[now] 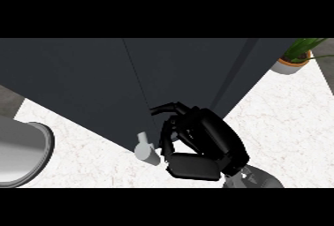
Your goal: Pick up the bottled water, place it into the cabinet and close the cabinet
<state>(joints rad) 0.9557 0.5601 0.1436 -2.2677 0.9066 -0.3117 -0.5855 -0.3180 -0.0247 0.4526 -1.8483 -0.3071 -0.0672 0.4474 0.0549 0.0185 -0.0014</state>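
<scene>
bottled water: can't spot it in my head view; no telling if it's in the cabinet or behind the hand.
cabinet: big dark box, fills the far and left part of my view, stands on the table. I see a thin vert. seam down its front, approx. mid-view.
handle: pale grey, at the cabinet's near edge, just left of the hand.
right robot hand: black, mid-view at the cabinet's near-right corner, forearm coming in from bottom right. Fingers curled in narrow, tips up against the dark front by the seam; I see nothing held in them.
table: white marbled top, bare patches near left and right of the cabinet.
rounded object: grey with a dark rim, left edge.
potted plant: far right corner, well apart from the hand.
</scene>
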